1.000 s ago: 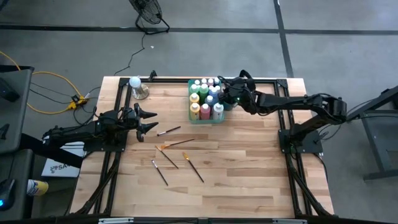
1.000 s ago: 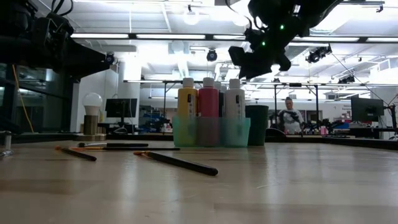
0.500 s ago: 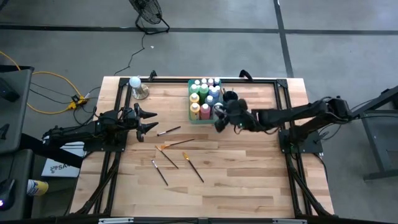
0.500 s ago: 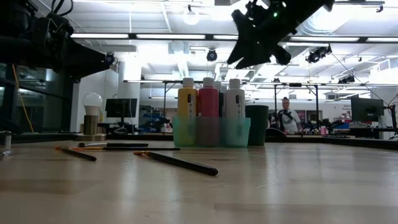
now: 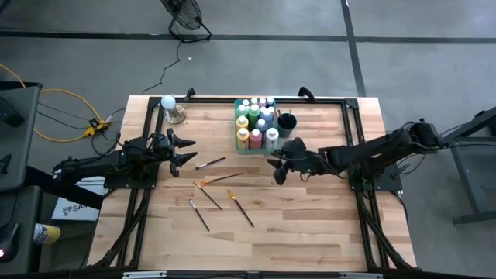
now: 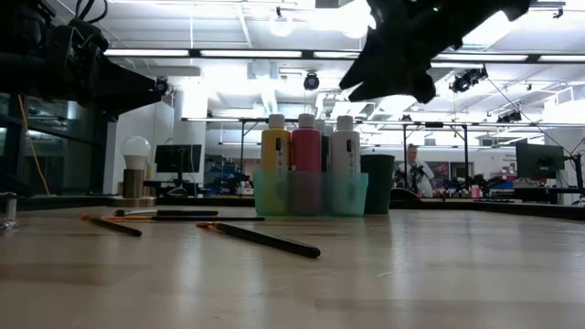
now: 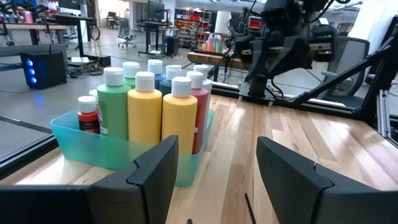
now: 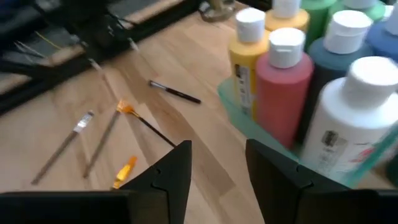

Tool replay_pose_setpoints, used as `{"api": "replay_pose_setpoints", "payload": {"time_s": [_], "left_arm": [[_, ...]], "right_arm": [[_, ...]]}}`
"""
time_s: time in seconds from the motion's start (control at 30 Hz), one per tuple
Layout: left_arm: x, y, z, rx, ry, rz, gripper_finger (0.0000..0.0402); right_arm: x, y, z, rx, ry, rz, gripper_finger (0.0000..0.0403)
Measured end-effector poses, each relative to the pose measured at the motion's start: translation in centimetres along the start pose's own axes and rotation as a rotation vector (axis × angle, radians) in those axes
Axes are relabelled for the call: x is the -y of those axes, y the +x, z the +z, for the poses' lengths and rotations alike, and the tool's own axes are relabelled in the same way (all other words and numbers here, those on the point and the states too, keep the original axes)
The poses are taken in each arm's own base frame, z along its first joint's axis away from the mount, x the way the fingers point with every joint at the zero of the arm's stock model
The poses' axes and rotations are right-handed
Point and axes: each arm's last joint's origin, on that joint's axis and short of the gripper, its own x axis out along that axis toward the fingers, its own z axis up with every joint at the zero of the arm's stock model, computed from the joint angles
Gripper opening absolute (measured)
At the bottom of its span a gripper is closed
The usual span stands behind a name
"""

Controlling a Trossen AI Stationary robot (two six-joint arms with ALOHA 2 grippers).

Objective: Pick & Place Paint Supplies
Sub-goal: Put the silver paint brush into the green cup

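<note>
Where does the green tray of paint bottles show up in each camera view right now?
High view: green tray at the table's back middle, bottles standing in it.
Low view: centre of the picture, behind the brushes.
Left wrist view: left half, beyond the fingers.
Right wrist view: its corner at the right.
Shared landmark: the red bottle beside the yellow one.

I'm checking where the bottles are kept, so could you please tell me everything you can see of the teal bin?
The teal bin is a small rectangular tray of translucent, plastic-looking material with low walls. It sits upright on the wooden table near its far edge, beside a dark cup. White-capped paint bottles stand packed upright inside it: yellow, red, green, white, blue. No gripper touches it.
</note>
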Motion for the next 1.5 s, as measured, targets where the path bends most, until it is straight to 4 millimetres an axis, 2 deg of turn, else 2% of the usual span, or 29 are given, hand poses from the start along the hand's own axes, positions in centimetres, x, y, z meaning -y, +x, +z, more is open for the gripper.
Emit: {"api": "replay_pose_setpoints", "payload": {"time_s": [0.17,0.4,0.53,0.7,0.87,1.07,1.2,1.5], "left_arm": [[0.0,0.0,0.0,0.0,0.0,0.0,0.0211],[0.0,0.0,0.0,0.0,0.0,0.0,0.0211],[0.0,0.0,0.0,0.0,0.0,0.0,0.0211],[0.0,0.0,0.0,0.0,0.0,0.0,0.0211],[0.0,0.0,0.0,0.0,0.0,0.0,0.0211],[0.0,0.0,0.0,0.0,0.0,0.0,0.0211],[0.0,0.0,0.0,0.0,0.0,0.0,0.0211],[0.0,0.0,0.0,0.0,0.0,0.0,0.0211]], "right_arm": [[-0.1,-0.4,-1.3,0.091,-0.114,0.089,0.0166],[1.2,-1.7,-3.1,0.244,-0.25,0.193,0.0214],[2.1,-3.3,-3.2,0.3,-0.321,0.293,0.0216],[3.9,-5.7,-3.4,0.36,-0.346,0.314,0.0209],[6.0,-7.6,-4.6,0.368,-0.341,0.348,0.0209],[7.8,-9.1,-5.3,0.37,-0.372,0.281,0.0212],[8.5,-10.2,-4.8,0.42,-0.382,0.225,0.0223],[9.1,-10.6,-5.1,0.392,-0.396,0.209,0.024]]}}
